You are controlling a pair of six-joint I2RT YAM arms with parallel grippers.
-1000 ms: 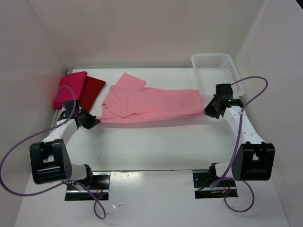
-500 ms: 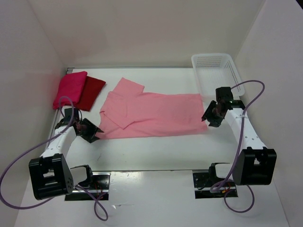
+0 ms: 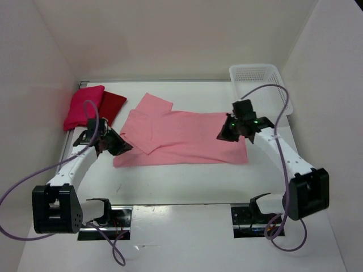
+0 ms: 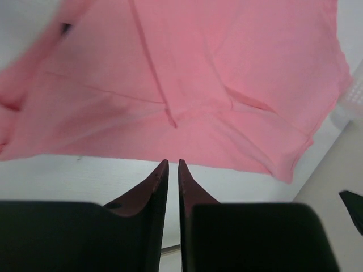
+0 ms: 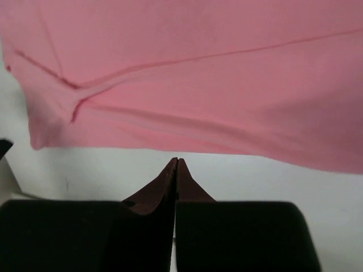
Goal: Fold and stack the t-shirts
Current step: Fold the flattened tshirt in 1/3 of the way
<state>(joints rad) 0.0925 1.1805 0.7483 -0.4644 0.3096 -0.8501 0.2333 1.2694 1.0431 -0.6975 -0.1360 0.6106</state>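
Note:
The light salmon pink t-shirt lies spread flat across the middle of the table, one sleeve folded over at its left. It fills the upper part of the left wrist view and of the right wrist view. The magenta-pink t-shirt and the dark red t-shirt lie folded side by side at the far left. My left gripper hovers by the salmon shirt's left edge, its jaws a narrow slit apart and empty. My right gripper is over the shirt's right part, shut and empty.
A white mesh basket stands at the back right, close behind the right arm. White walls close in the table on the left, back and right. Purple cables loop from both arms.
Both grippers let go of the salmon shirt's ends, and it settled flat. Both arms then swung inward toward the shirt. The right jaws shut again, and the left jaws narrowed to a slit.

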